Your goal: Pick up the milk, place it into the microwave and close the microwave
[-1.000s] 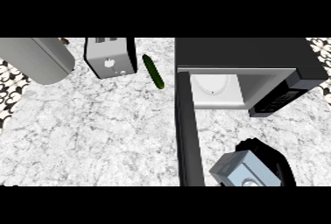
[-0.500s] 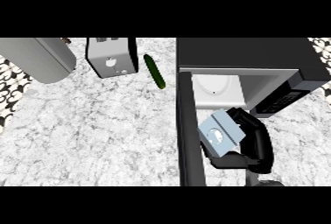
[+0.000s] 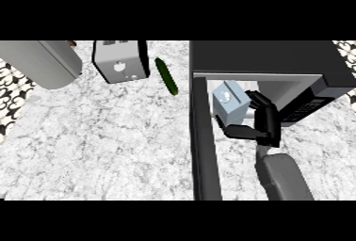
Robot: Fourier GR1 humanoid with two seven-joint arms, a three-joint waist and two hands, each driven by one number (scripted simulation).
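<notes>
One robot hand in view, the right one, coming up from the lower edge on a grey forearm. Its fingers curl over the far side of the milk carton and its thumb hooks in below, so the carton is clasped between them. The left robot hand does not show.

One milk carton: pale blue-grey with a white mark on its face, slightly tilted. It sits at the mouth of the microwave, between the door and the control panel. Whether its base rests on the microwave floor cannot be told; the hand hides it.

One microwave, dark-topped, at the upper right of the counter. Its one door stands wide open, seen edge-on as a dark strip running toward the lower edge. Control panel sits right of the opening.

Left of the microwave, just beside its corner: one green cucumber, lying at a slant. Near it, further left: one silver toaster. At the upper left corner: one large grey rounded object, which I cannot identify.
</notes>
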